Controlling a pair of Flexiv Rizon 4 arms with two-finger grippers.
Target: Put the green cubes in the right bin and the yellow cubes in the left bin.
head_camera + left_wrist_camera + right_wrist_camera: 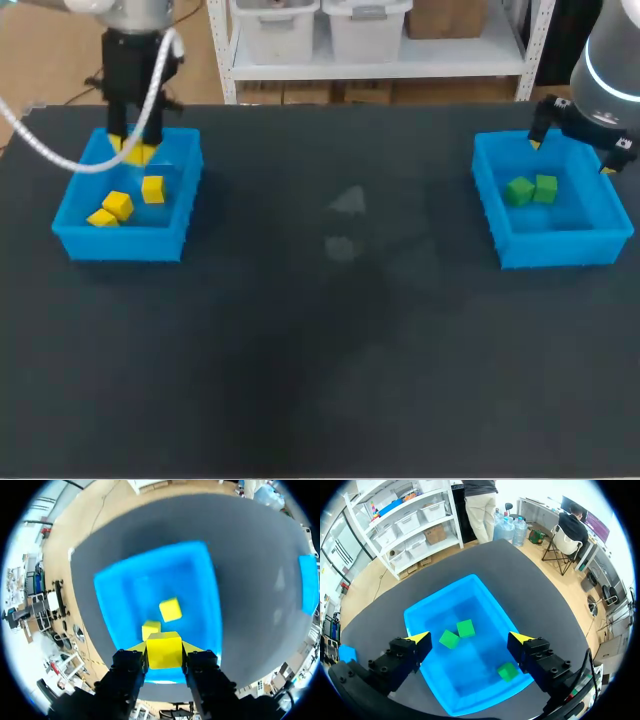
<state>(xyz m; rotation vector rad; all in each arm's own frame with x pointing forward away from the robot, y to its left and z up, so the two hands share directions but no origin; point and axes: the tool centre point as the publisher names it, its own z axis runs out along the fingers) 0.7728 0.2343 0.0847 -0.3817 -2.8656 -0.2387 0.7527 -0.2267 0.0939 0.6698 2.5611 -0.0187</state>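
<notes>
The left bin (120,243) sat by the table's (330,380) left edge, toward the far side, and the right bin (560,250) sat by its right edge, well apart from it.

The left gripper (164,648) hung over the left bin's far part, its fingers clamped from two sides on a yellow cube (164,651). This held cube was above the bin's floor and touched nothing else. Three more yellow cubes lay loose in the left bin: one (153,189) near the middle and two (118,204) (101,218) close together toward the near-left corner. In the left wrist view only two of them showed, ahead of the fingers.

The right gripper (471,640) hung over the right bin with its fingers wide apart and nothing between them. Three green cubes lay on that bin's floor. Two (465,628) (449,639) were just beside each other near the middle. The third (507,671) lay apart, near a wall and close under one fingertip.
</notes>
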